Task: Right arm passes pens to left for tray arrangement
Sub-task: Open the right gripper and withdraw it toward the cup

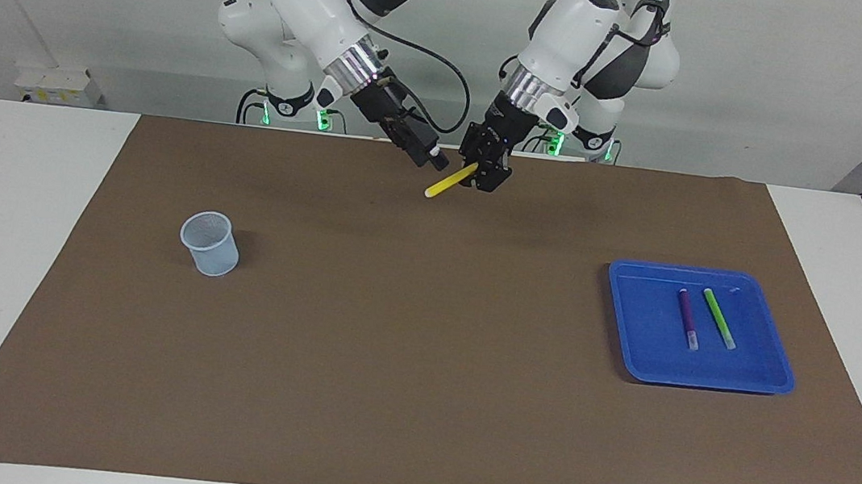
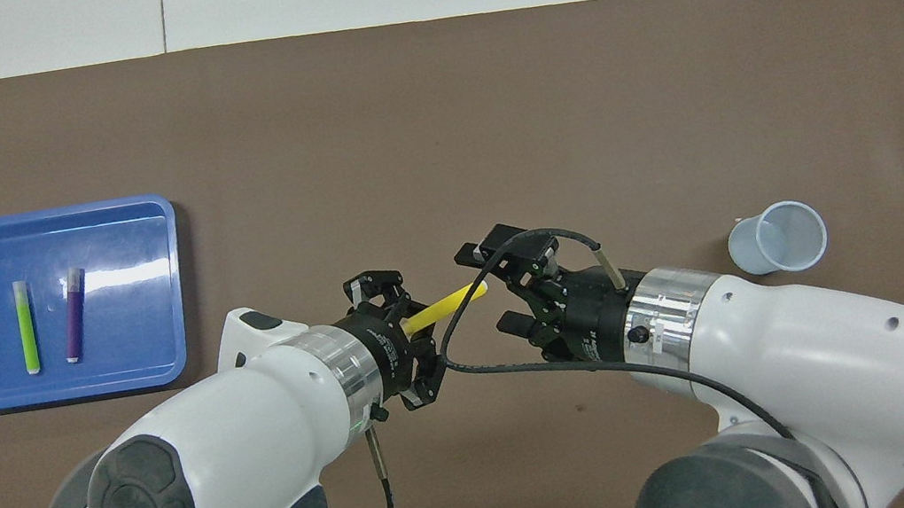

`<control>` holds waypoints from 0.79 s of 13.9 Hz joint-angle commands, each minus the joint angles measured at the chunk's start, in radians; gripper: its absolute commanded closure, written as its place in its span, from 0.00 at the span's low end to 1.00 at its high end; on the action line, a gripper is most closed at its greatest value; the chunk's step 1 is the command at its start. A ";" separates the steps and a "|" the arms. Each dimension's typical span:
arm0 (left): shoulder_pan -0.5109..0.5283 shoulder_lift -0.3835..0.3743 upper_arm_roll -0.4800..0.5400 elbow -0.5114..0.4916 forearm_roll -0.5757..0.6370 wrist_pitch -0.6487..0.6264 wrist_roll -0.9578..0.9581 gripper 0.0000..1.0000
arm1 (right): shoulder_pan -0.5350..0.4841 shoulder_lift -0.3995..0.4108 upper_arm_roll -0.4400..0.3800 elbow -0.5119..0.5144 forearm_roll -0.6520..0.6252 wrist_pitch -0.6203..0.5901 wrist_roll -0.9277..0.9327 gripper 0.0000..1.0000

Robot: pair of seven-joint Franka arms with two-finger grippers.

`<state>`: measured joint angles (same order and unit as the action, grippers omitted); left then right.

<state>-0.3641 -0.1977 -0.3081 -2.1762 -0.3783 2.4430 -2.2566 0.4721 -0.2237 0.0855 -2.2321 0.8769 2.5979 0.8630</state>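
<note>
Mid-handover above the brown mat, the left gripper (image 1: 485, 177) pinches the yellow pen (image 1: 450, 181) as the right gripper (image 2: 497, 283) hangs beside it, fingers spread, leaving a carry to the blue tray (image 1: 633, 354), where purple and green pens lie.

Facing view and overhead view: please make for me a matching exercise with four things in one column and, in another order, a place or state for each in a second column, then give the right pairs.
Things
1. yellow pen
2. purple pen
3. mesh cup
4. right gripper

Places or states
A. standing on the brown mat toward the right arm's end of the table
B. open, holding nothing
C. lying in the blue tray beside the green pen
D. held in the shut left gripper, above the mat

Pairs: 1-D, 2-C, 3-A, 4-B
</note>
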 commanded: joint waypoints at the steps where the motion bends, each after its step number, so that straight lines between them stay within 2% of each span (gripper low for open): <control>1: -0.012 -0.006 0.010 0.007 0.009 -0.021 -0.023 1.00 | -0.029 -0.016 0.004 -0.003 -0.012 -0.036 -0.022 0.00; 4: -0.012 -0.006 0.010 0.007 0.009 -0.021 -0.021 1.00 | -0.042 -0.017 -0.003 0.003 -0.025 -0.105 -0.085 0.00; 9: -0.006 -0.008 0.009 0.007 0.009 -0.021 -0.014 1.00 | -0.225 -0.013 -0.001 0.064 -0.159 -0.413 -0.394 0.00; 11: -0.001 -0.008 0.010 0.007 0.009 -0.021 -0.003 1.00 | -0.280 -0.014 -0.001 0.071 -0.216 -0.494 -0.534 0.00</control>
<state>-0.3633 -0.1978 -0.3065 -2.1754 -0.3783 2.4425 -2.2576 0.2383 -0.2278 0.0772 -2.1708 0.7130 2.1698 0.4358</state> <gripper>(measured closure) 0.912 0.000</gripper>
